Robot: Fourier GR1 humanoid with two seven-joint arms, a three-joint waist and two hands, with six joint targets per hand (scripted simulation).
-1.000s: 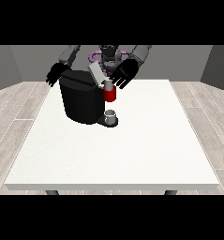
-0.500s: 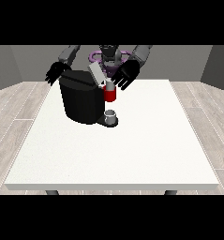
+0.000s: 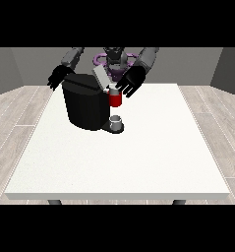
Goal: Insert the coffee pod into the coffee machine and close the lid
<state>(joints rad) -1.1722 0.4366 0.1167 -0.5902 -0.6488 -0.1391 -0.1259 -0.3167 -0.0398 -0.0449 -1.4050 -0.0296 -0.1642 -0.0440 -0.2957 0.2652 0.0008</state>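
A black coffee machine [image 3: 87,104] stands on the white table [image 3: 129,152] at the back left. Its grey lid [image 3: 101,77] is raised and tilted. A red section [image 3: 115,100] shows at the machine's front, with a small grey cup [image 3: 117,120] on the tray below it. The hand at the view's right [image 3: 130,81] hovers open just right of the lid, fingers spread, above the red part. The hand at the view's left [image 3: 57,78] hangs open behind the machine's left edge. I cannot make out a separate coffee pod.
The robot's torso [image 3: 115,61] stands behind the table's far edge. The table reaches forward and to the right of the machine, with grey plank floor [image 3: 13,113] around it.
The hand at the view's right has shifted slightly closer to the raised lid. The machine, the cup and the other hand have stayed where they were.
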